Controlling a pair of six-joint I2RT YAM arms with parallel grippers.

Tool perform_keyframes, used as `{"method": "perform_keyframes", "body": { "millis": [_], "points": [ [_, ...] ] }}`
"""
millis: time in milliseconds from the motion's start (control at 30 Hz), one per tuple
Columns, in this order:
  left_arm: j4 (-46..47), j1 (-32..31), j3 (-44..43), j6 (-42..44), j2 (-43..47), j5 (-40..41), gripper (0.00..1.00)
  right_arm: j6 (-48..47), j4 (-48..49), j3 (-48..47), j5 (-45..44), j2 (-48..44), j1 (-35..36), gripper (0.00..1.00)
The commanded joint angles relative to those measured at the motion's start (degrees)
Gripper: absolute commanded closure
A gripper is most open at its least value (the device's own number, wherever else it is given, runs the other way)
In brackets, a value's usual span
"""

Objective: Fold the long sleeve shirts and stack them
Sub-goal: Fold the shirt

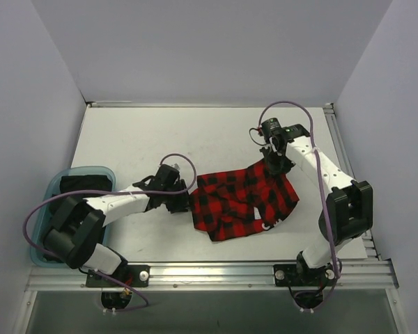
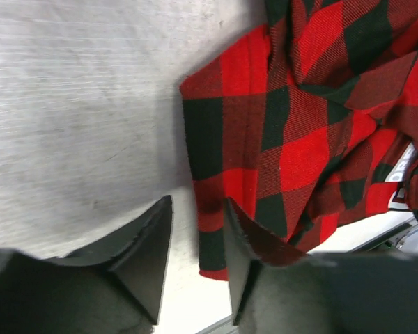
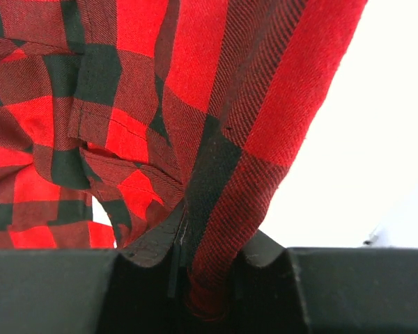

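Observation:
A red-and-black check flannel shirt [image 1: 240,202] lies crumpled in the middle of the table, with white lettering near its front right edge. My right gripper [image 1: 274,165] is shut on the shirt's far right corner; in the right wrist view a fold of cloth [image 3: 216,264] is pinched between the jaws. My left gripper [image 1: 182,202] is at the shirt's left edge, low on the table. In the left wrist view it [image 2: 197,240] is open, with the shirt's hem [image 2: 216,229] lying between the fingers, not clamped.
A teal bin [image 1: 56,209] with dark cloth in it stands at the left table edge, beside the left arm. The white table [image 1: 160,139] has a metal rail along the front and right sides.

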State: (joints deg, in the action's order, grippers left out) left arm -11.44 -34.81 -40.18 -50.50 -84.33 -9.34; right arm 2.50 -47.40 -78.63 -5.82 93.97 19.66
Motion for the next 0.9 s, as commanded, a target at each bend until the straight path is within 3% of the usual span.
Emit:
{"method": "perform_keyframes", "body": {
  "millis": [0, 333, 600, 867],
  "points": [
    [5.7, -1.3, 0.9, -3.2, -1.3, -0.1, 0.58, -0.1, -4.1, -2.0, -8.8, -0.6, 2.4, 1.0],
    [12.4, -4.7, 2.4, -7.0, -6.5, 0.6, 0.79, 4.7, -6.6, -3.7, -21.1, 2.3, 13.4, 1.0],
    [14.3, -5.4, 4.4, -9.9, -5.7, 1.5, 0.83, 9.4, -10.2, -6.1, -29.1, 7.7, 23.4, 0.98],
    [16.4, -5.4, 8.7, -13.1, -3.4, 3.1, 0.85, 13.6, -12.3, -9.9, -30.4, 15.2, 32.9, 0.96]
  ]
}}
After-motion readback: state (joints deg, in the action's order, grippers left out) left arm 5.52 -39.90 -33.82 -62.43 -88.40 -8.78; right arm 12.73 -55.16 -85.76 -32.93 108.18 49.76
